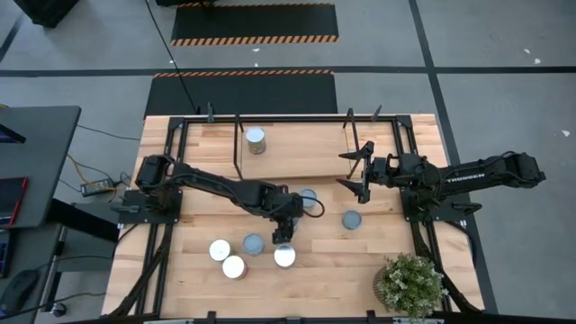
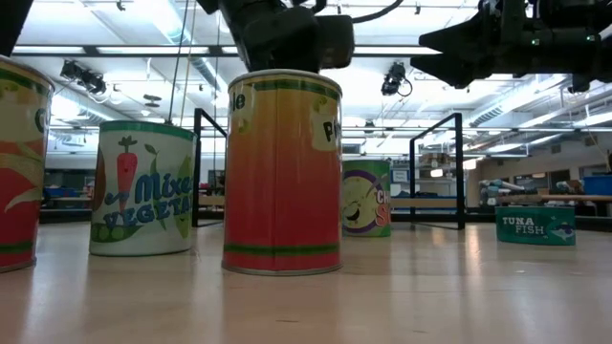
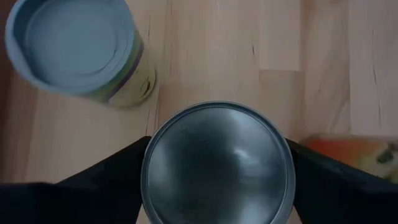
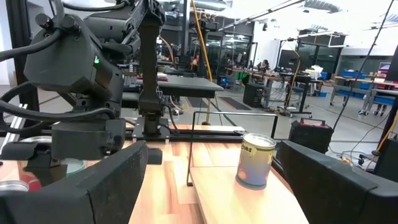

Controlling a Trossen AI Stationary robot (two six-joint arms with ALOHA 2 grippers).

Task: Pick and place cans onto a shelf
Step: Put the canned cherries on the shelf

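1. My left hand [image 1: 283, 236] points down at a slant over a can [image 3: 217, 163] with a smooth, round silver top. My dark fingers [image 3: 109, 177] stand spread on either side of it; I cannot tell whether they touch its wall.
2. From counter level this can [image 2: 282, 172] is hidden behind a tall cylinder with a red and yellow label and a green band near its foot.
3. Just beyond my left hand stands a second can [image 3: 74, 50] with a matte bluish-grey top and a pale yellow side.
4. More cans [image 1: 227, 258] with white and grey tops cluster near my left hand, toward the counter's front.
5. My right hand [image 1: 358, 171] hovers open above the shelf [image 1: 297, 153], a light wooden board in a thin black rod frame. One can [image 4: 256, 160] stands on that board ahead of it.
6. The counter [image 1: 342, 270] is pale butcher-block wood in jointed strips. A bushy potted plant [image 1: 409, 283] sits at its corner.
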